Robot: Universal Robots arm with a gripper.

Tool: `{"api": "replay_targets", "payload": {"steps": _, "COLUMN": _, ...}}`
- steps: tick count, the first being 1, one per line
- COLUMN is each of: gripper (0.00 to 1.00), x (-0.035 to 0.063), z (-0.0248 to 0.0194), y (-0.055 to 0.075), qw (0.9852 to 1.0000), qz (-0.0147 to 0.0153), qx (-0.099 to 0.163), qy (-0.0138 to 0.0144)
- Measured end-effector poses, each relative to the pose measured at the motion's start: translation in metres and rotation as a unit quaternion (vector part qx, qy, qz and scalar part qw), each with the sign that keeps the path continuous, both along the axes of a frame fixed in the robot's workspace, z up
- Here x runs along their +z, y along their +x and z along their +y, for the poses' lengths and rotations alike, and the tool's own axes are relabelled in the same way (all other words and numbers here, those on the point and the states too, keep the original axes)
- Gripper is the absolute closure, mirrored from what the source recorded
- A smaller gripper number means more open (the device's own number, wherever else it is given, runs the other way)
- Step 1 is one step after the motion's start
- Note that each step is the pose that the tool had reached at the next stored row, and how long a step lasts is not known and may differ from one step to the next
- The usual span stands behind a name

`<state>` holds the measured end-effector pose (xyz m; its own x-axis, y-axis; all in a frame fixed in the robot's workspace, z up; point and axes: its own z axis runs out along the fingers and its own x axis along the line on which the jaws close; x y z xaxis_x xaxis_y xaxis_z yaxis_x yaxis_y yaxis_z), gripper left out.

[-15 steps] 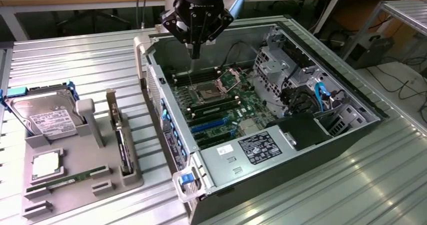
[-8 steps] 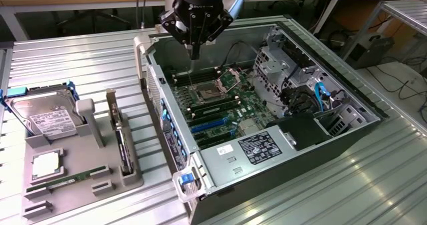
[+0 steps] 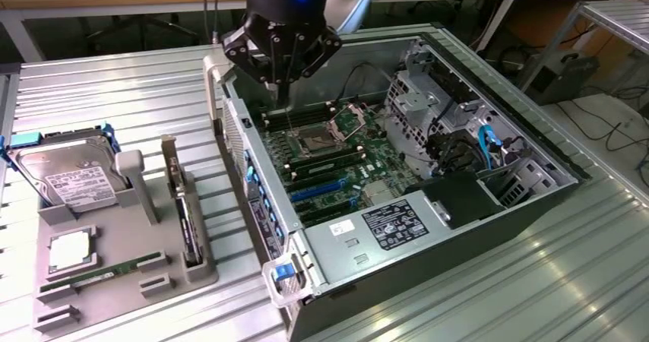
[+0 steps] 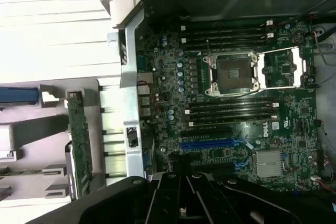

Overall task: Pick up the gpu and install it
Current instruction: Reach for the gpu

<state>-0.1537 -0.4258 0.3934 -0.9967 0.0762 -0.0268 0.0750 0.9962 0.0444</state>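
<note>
Your end effector (image 3: 280, 93) hangs with its fingers pressed together on nothing, above the green motherboard (image 3: 378, 159) inside the open grey metal computer case (image 3: 232, 123). The gpu (image 3: 184, 209), a thin flat dark circuit card with a narrow silver end bracket, stands on edge in the grey plastic holder (image 3: 137, 191) on the ribbed metal bench (image 3: 121, 91). It sits outside the case wall, toward the exterior view's left and nearer that camera than the end effector. Its long axis runs roughly parallel to that wall.
</note>
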Motion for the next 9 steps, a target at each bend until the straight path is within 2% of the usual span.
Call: {"api": "replay_targets", "payload": {"steps": 9, "gripper": 0.89, "x": -0.0002, "z": -0.0132, "y": -0.035, "qw": 1.0, "qz": -0.0006, "qx": 0.0, "qy": 0.0}}
